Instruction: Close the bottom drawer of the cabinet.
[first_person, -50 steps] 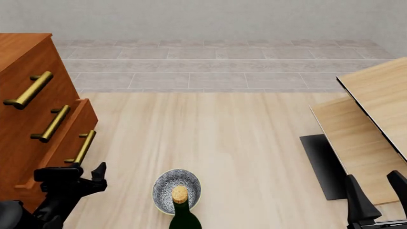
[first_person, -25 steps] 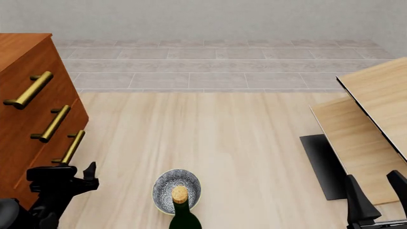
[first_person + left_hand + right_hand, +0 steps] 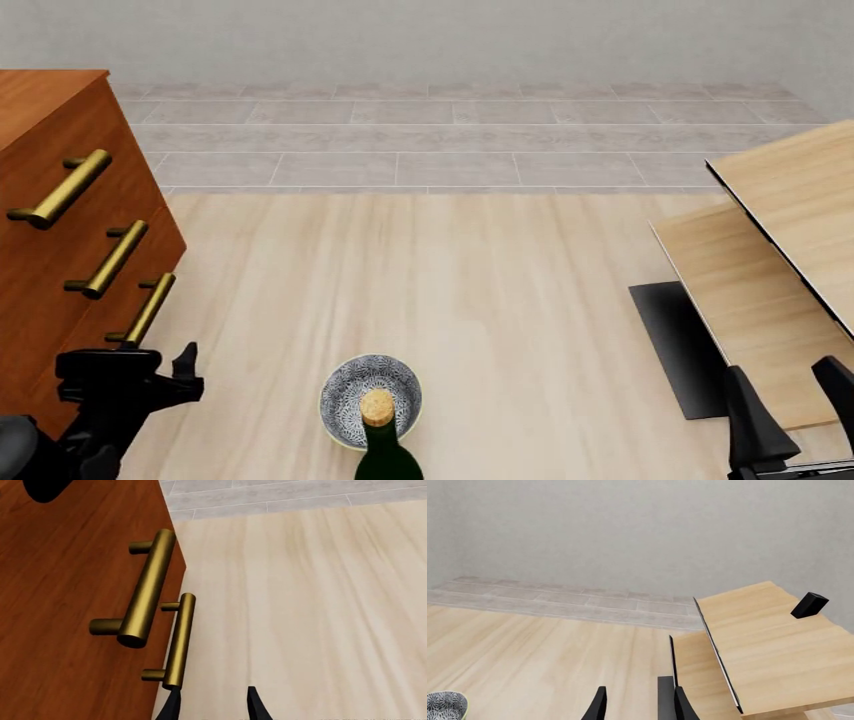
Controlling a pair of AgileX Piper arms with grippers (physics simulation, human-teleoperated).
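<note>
- Front view, bottom edge of the frame: a green bottle with a cork stands just in front of a patterned bowl on the pale worktop.
- At lower left the left hand hangs beside the cabinet — its fingers a narrow gap apart, holding nothing.
- At lower right the right hand has its fingers apart and empty.
- Just above the left hand sits the bottom drawer, its front flush with the two drawers above — brass handle standing proud.
- Far right, light wooden boards lean over a dark mat.
</note>
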